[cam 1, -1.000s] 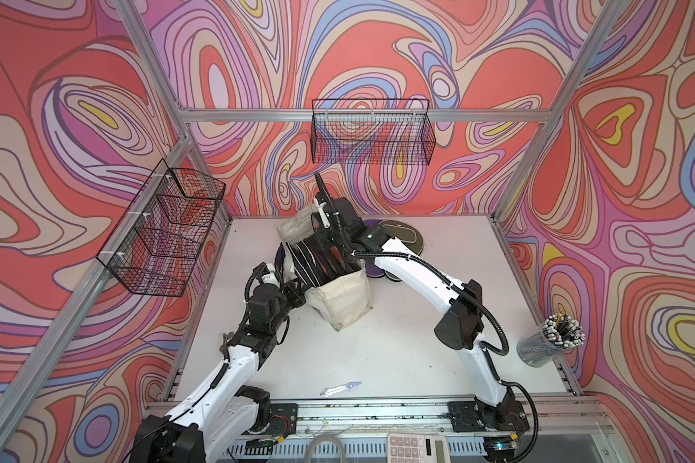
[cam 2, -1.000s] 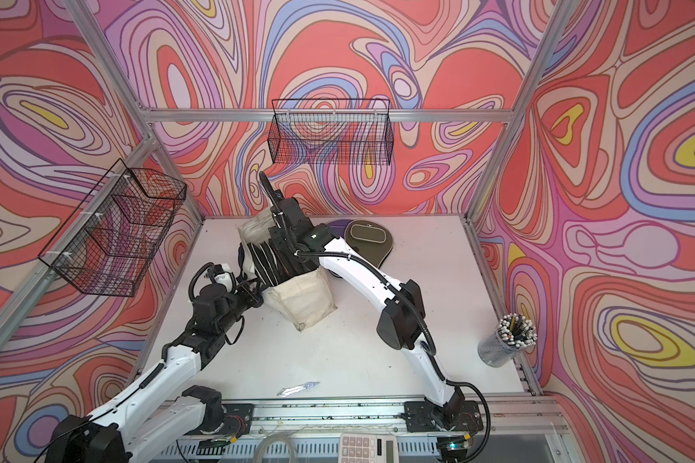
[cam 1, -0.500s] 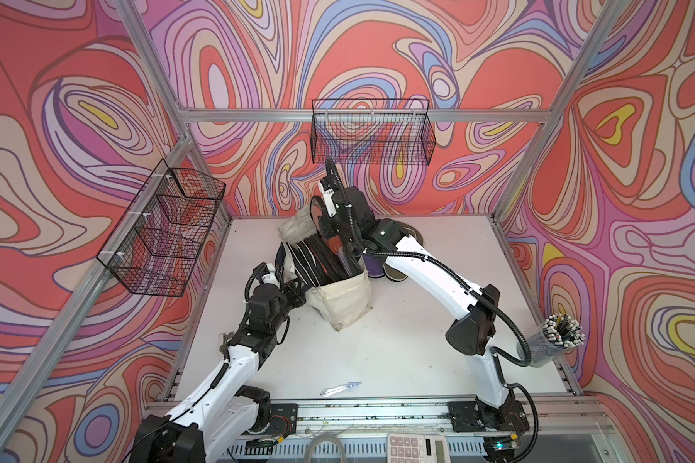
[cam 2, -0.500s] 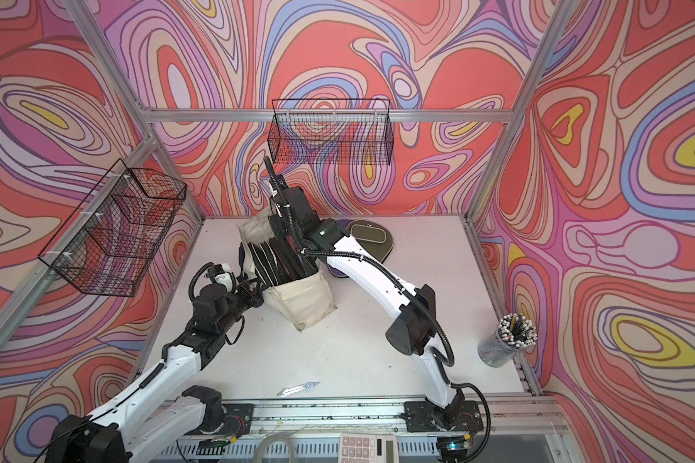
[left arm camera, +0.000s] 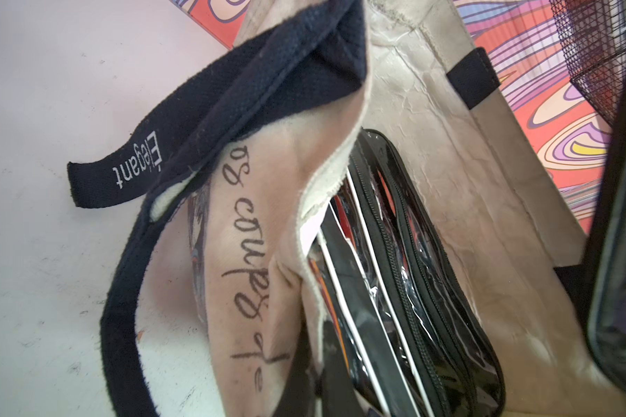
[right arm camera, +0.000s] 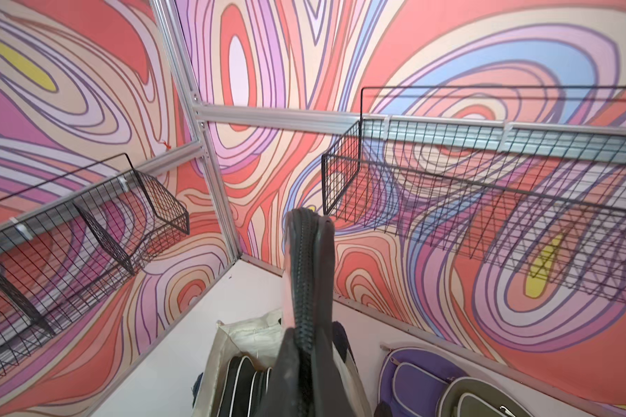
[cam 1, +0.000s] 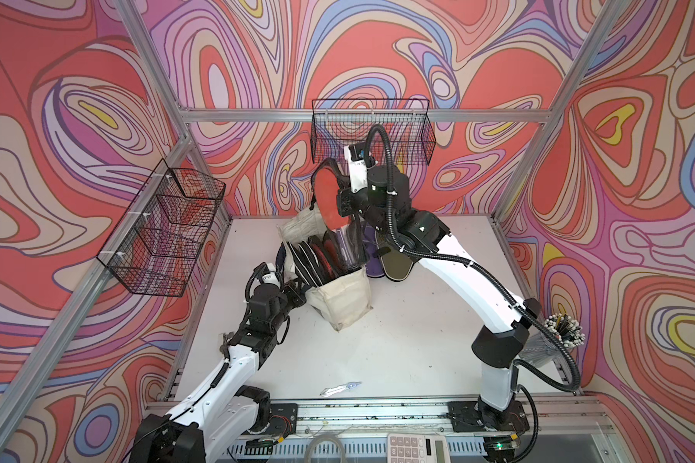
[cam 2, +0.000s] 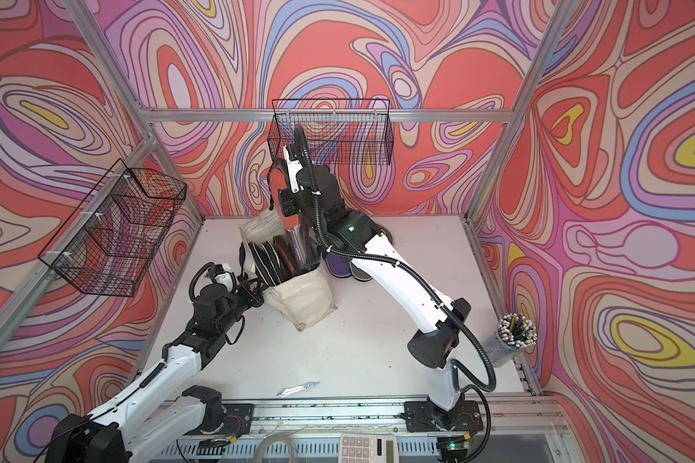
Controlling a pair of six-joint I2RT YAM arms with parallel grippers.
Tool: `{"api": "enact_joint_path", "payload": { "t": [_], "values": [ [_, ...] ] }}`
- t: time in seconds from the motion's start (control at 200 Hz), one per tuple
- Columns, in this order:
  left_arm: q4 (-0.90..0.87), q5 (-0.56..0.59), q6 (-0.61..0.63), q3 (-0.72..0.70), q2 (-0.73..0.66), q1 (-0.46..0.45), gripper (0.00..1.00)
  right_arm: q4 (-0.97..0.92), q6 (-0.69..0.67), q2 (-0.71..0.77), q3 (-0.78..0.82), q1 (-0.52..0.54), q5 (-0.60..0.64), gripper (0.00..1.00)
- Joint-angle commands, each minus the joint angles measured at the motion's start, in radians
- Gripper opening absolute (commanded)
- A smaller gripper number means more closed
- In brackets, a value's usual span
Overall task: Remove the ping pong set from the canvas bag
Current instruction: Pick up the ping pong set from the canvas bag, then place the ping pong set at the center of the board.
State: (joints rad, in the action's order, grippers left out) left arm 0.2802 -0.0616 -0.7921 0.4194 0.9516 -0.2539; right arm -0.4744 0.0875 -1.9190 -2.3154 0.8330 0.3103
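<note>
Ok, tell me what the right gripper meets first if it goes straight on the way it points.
Likely the back wall, close beside the wire basket, with the held ping pong set touching before the right gripper does. Depth is unclear; it might clip the basket.

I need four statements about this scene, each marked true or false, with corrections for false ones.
1. The right hand holds a clear zipped case with a red paddle over the open cream canvas bag. True.
2. The bag is empty. False: several black-zipped cases stand in it.
3. A purple paddle cover lies on the white table. True.
4. The white calculator sits inside the bag. False: it lies at the front edge.
</note>
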Motion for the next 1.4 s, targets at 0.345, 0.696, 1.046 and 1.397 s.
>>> {"api": "enact_joint_path", "payload": {
  "t": [0.345,0.696,1.046,1.397],
  "values": [
    [-0.057,0.018,0.021,-0.001,0.000,-0.008,0.00,0.099,-0.041,0.214,0.140,0.005,0.163,0.00],
    [-0.106,0.045,0.040,0.005,-0.034,-0.007,0.00,0.117,0.011,0.365,0.336,-0.115,0.201,0.00],
    [-0.144,0.062,0.046,0.014,-0.059,-0.008,0.00,0.197,0.163,0.420,0.586,-0.399,0.019,0.00],
    [-0.189,0.072,0.057,0.022,-0.092,-0.007,0.00,0.381,0.281,0.352,0.768,-0.601,-0.205,0.00]
  ]
}}
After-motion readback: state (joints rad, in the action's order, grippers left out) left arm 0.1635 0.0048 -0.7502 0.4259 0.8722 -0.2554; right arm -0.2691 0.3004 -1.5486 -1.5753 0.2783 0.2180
